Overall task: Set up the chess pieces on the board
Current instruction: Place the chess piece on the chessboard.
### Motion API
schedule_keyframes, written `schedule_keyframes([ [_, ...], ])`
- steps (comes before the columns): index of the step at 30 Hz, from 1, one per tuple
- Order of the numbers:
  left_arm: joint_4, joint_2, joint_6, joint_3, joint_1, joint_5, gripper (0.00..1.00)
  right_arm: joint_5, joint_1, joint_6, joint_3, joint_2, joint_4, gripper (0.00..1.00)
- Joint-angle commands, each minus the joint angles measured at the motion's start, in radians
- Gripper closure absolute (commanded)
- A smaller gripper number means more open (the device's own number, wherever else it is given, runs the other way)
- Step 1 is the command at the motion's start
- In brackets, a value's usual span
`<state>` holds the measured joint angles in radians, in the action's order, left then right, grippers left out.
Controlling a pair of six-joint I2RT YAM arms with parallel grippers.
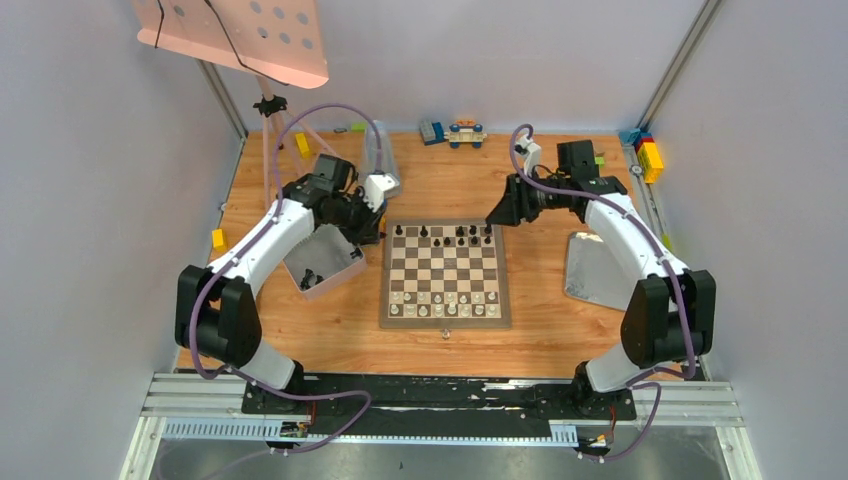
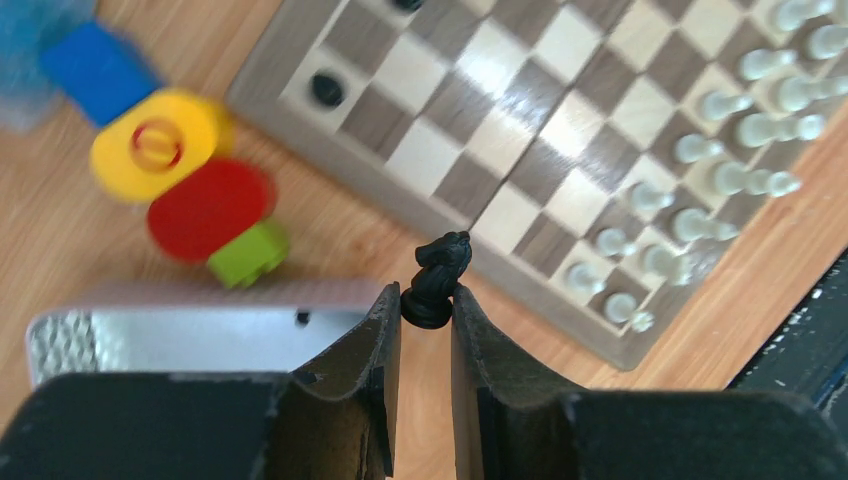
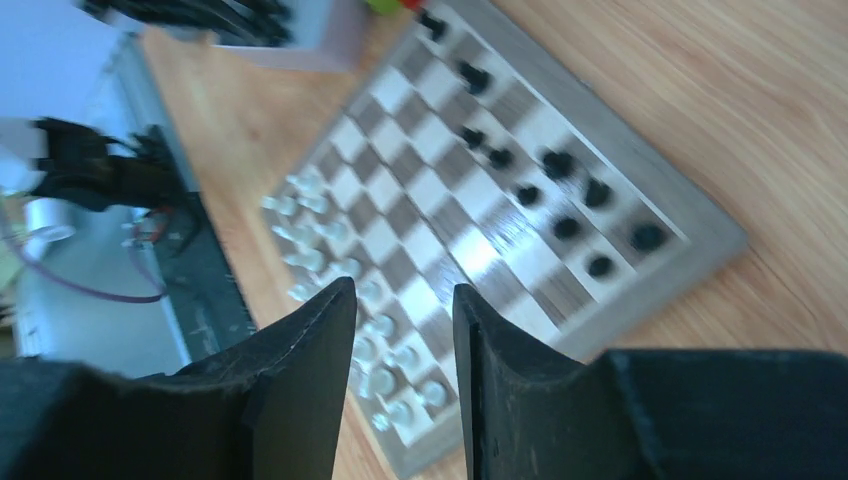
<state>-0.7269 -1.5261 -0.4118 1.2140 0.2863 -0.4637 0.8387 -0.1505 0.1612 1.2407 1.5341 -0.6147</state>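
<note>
Just off the board's far-left corner, the left gripper pinches a black knight by its base, fingers set narrow around it and the piece tipped over. At the board's far-right corner the right gripper hangs with its fingers parted and nothing between them. White pieces fill the board's two near rows, while black pieces stand along its two far rows with gaps among them, more of them toward the right. Left of the board, a grey box holds a few more dark pieces. Right of the board lies a metal tray.
</note>
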Motion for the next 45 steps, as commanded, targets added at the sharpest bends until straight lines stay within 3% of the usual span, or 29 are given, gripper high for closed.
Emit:
schedule_keyframes([
  [1,0.086,0.045,0.052,0.053,0.106,-0.052,0.80,0.231,-0.099,-0.141,0.099,0.066,0.122,0.58],
  [8,0.147,0.063,0.099,0.059,0.172,-0.029,0.81,0.288,-0.192,-0.327,0.227,0.254,0.217,0.54],
  [17,0.200,0.099,0.116,0.027,0.233,0.051,0.81,0.371,-0.255,-0.447,0.320,0.408,0.272,0.54],
  [33,0.198,0.098,0.097,0.021,0.272,0.116,0.81,0.392,-0.322,-0.491,0.356,0.458,0.308,0.58],
  [45,0.196,0.101,0.096,0.013,0.278,0.112,0.81,0.385,-0.336,-0.490,0.372,0.473,0.313,0.71],
])
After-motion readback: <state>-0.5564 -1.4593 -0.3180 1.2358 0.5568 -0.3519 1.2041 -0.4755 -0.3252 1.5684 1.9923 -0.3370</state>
